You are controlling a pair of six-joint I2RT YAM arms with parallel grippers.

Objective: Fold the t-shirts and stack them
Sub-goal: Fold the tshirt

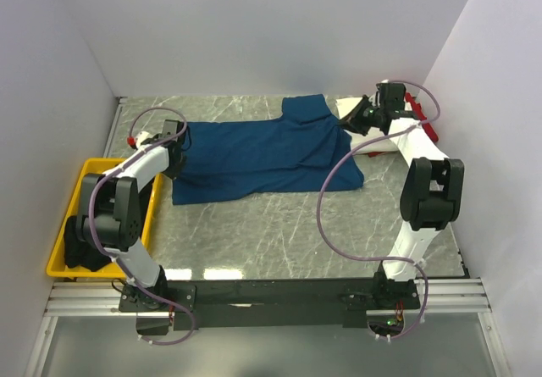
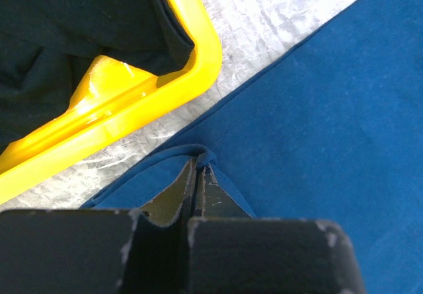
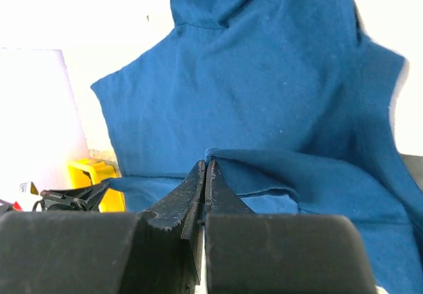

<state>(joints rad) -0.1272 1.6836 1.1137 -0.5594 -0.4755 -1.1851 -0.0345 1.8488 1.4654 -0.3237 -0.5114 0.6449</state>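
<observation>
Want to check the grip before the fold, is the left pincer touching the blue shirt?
Touching. The left wrist view shows the left pincer closed on a raised pinch of the blue t-shirt at its edge.

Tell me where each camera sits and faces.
Top external: above, behind the bases, looking down on table, left arm, right arm, blue t-shirt.
Left wrist: looks down past left gripper, shut on the t-shirt's edge, beside yellow bin.
Right wrist: looks leftward across the table past right gripper, shut on a t-shirt fold.
Shared: all show the t-shirt; both wrist views, the bin.
</observation>
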